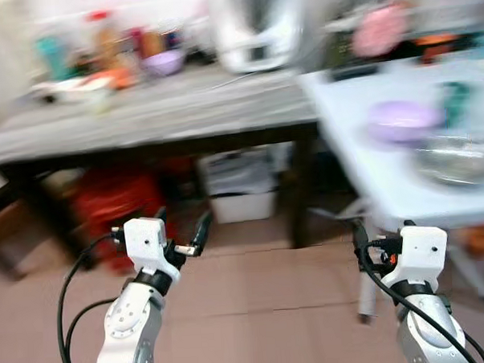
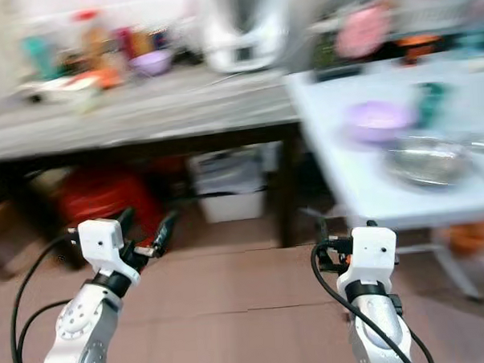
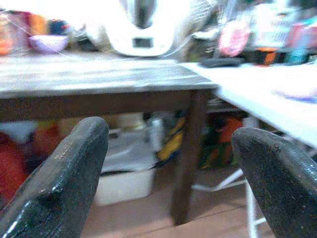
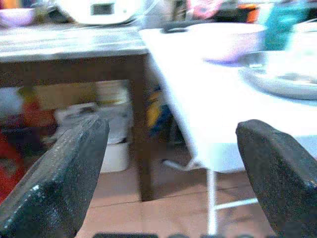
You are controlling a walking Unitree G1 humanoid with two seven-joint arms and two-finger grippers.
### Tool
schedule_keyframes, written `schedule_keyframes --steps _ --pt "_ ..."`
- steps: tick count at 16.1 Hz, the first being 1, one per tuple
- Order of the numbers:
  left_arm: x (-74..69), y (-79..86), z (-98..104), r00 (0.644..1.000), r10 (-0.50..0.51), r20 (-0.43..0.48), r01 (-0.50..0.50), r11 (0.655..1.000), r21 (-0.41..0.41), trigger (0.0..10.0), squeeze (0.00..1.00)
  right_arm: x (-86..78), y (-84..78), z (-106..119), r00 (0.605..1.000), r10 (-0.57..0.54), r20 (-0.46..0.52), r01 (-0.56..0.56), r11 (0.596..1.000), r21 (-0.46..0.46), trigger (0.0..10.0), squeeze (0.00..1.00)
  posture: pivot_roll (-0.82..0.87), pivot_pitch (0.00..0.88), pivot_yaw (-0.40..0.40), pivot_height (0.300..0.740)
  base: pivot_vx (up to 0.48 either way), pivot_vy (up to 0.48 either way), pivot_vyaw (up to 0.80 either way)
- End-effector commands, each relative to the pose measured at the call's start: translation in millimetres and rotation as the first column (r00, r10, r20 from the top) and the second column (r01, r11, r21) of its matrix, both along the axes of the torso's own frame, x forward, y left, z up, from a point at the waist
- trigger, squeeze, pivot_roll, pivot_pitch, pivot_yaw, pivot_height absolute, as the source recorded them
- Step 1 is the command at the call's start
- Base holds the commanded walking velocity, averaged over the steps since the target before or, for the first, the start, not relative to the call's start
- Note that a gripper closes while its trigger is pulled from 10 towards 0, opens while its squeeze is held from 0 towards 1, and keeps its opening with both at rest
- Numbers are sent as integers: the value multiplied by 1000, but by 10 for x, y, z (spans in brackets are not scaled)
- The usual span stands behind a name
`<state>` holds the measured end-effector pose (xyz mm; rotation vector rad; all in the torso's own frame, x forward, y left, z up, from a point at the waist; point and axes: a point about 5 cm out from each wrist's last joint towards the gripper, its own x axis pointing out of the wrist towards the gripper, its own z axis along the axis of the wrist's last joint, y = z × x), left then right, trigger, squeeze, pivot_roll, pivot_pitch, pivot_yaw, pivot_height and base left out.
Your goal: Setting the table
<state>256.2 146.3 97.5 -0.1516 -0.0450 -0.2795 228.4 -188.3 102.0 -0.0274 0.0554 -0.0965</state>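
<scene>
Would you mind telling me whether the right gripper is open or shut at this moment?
Open. In the right wrist view the right gripper has its two black fingers spread wide apart, with the white table visible between them and nothing held.

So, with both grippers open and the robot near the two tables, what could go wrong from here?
1. The head views are blurred, so the camera seems to be moving; judging the purple bowl and metal bowl may be unreliable.
2. The right gripper is level with the white table's edge and could bump it.
3. The left gripper faces the wooden table's leg, a possible collision.
</scene>
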Motion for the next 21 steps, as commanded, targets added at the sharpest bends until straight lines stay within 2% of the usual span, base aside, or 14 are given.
schedule_keyframes --steps 1,6,15,21 --pt "-13 93 -9 1000 22 -13 -22 1000 17 10000 0 8 76 41 1000 22 16 -22 1000 15 10000 0 -46 0 104 740 0 -289 -756" --pt "-8 101 -9 1000 21 -23 -21 999 26 10000 0 17 93 55 999 31 20 -32 999 23 10000 0 -44 0 108 740 0 -291 -624" --pt "36 113 15 999 38 -35 -38 999 12 10000 0 10 94 47 999 34 16 -34 999 18 10000 0 -41 0 114 740 0 -31 0" --pt "37 102 18 999 21 -46 -21 1000 13 10000 0 -14 111 22 999 32 10 -32 999 33 10000 0 -42 0 123 740 167 0 369"
